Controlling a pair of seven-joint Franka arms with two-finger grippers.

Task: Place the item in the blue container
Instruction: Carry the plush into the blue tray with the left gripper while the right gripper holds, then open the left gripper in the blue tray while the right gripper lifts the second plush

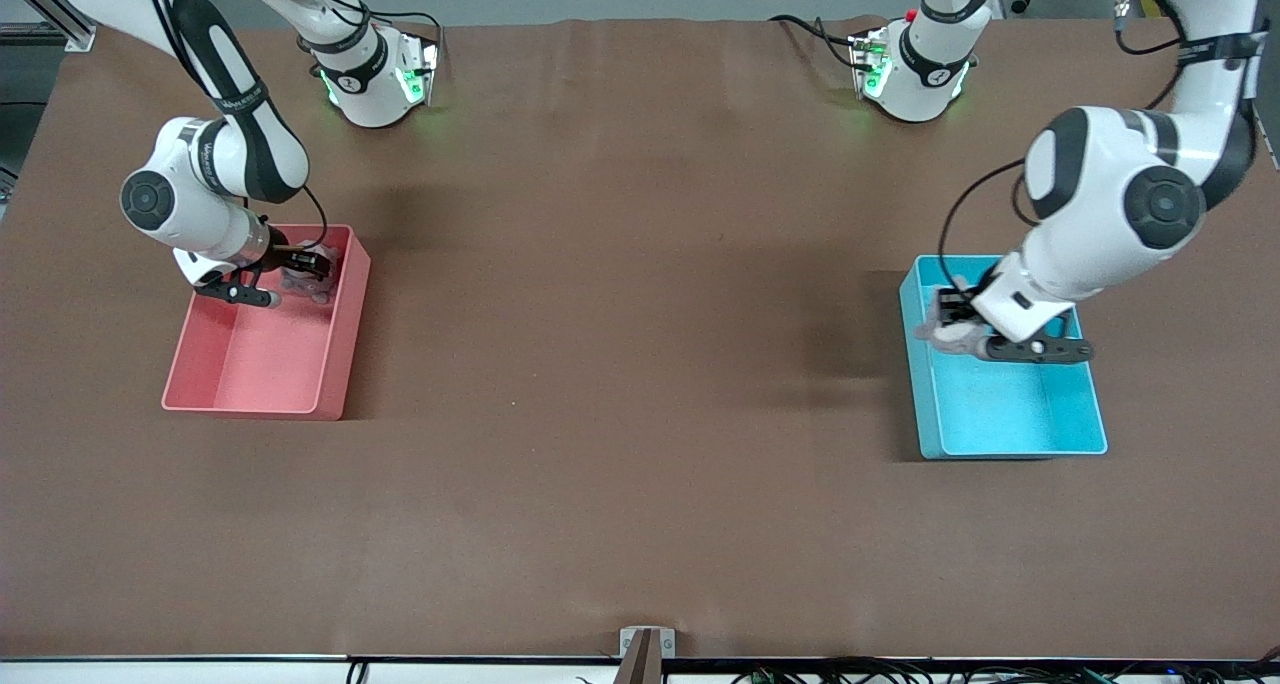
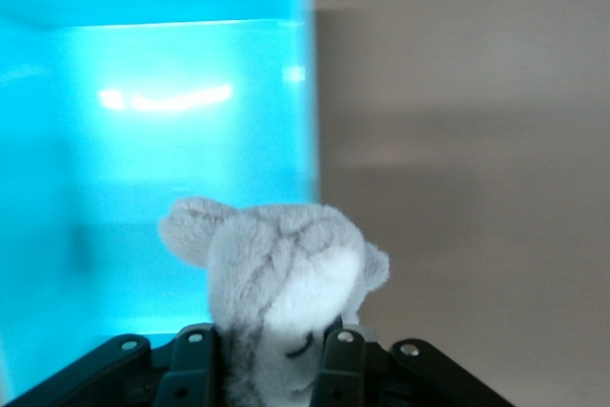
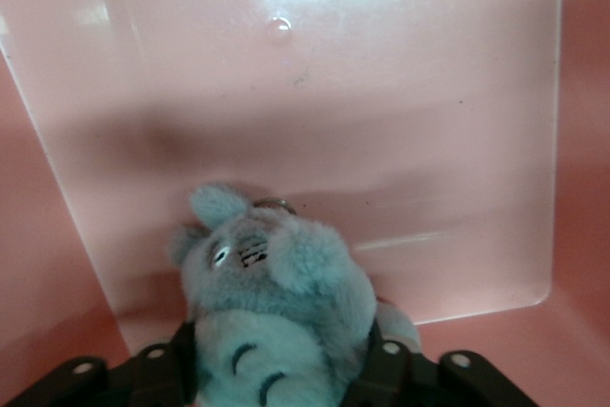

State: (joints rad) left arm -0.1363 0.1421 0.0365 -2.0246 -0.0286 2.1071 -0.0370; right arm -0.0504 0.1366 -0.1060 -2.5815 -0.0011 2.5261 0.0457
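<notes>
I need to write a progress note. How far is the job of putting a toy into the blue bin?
Nothing lies in the blue bin yet. The left gripper holds a grey plush toy over its rim, on the side toward the table's middle. The right gripper is in the pink bin, fingers around a second plush toy. Left to do: move the toy inward and release it.

The blue container (image 1: 1010,424) sits toward the left arm's end of the table (image 1: 640,364), the other bin (image 1: 260,374) toward the right arm's.

Left arm (image 1: 1110,199) bent downward, left gripper (image 1: 952,316) fingers clamped, right gripper (image 1: 305,269) lowered, fingers closing.
</notes>
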